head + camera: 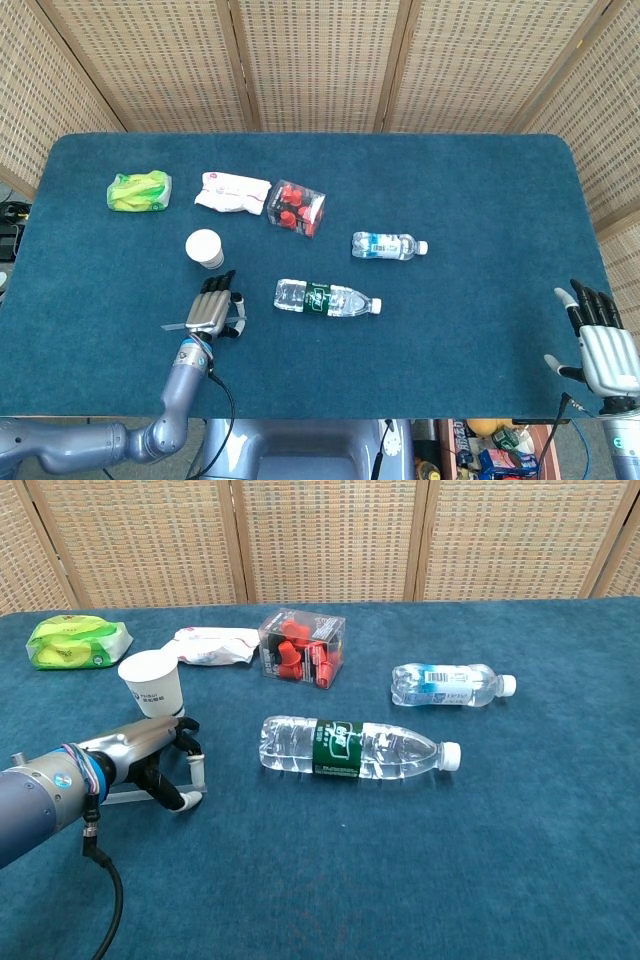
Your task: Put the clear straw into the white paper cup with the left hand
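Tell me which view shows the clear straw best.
The chest view: the clear straw lies across under the left hand, fingers curled around it. The head view shows only its thin ends on both sides of the hand.

My left hand (150, 765) sits over the straw (125, 797), just in front of the cup (152, 683). A bottle (355, 748) lies to its right, a box (302, 648) behind that bottle.

The head view looks steeply down from high above the whole blue table (480, 190). The chest view sits low and close, facing the wicker screen (330, 540). Both show the white paper cup (204, 247) and the bottles.
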Action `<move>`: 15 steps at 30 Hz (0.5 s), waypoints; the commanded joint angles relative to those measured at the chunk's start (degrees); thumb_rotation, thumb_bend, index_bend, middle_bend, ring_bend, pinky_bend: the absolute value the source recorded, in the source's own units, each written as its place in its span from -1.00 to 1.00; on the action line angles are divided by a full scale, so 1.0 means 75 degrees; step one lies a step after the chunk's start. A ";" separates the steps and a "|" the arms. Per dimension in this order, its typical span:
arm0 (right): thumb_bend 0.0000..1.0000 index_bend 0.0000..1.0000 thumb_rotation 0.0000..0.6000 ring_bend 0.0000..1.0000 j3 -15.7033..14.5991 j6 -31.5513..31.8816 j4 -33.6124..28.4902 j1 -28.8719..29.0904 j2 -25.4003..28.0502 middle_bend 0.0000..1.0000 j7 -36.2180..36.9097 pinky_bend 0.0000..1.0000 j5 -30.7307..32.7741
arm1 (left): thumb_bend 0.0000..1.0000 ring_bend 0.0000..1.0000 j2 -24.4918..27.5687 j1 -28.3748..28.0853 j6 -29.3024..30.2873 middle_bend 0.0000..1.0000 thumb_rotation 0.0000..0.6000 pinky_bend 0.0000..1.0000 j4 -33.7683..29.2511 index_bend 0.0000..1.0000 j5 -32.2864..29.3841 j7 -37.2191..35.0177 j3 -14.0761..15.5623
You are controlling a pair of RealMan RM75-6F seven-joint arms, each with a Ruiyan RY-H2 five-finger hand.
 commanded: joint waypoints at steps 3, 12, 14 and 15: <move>-1.00 -1.00 1.00 -1.00 0.0002 0.0007 0.0005 -0.0002 -0.0001 -1.00 0.0005 -1.00 0.0003 | -0.22 -1.00 0.0035 0.0012 0.0003 -1.00 1.00 -1.00 -0.0064 0.19 0.0042 -0.0045 0.0001; -1.00 -1.00 1.00 -1.00 0.0003 -0.0010 0.0015 0.0009 -0.0017 -1.00 -0.0038 -1.00 0.0021 | -0.22 -1.00 0.0436 0.0220 -0.0019 -1.00 1.00 -1.00 -0.0780 0.19 0.0764 -0.0719 0.0021; -1.00 -1.00 1.00 -1.00 0.0001 -0.0006 0.0012 0.0010 -0.0024 -1.00 -0.0063 -1.00 0.0019 | -0.21 -1.00 0.0676 0.0324 -0.0078 -1.00 1.00 -1.00 -0.1176 0.19 0.1180 -0.1091 0.0048; -1.00 -1.00 1.00 -1.00 0.0000 -0.0005 0.0009 0.0010 -0.0026 -1.00 -0.0069 -1.00 0.0020 | -0.21 -1.00 0.0758 0.0354 -0.0098 -1.00 1.00 -1.00 -0.1308 0.19 0.1333 -0.1216 0.0055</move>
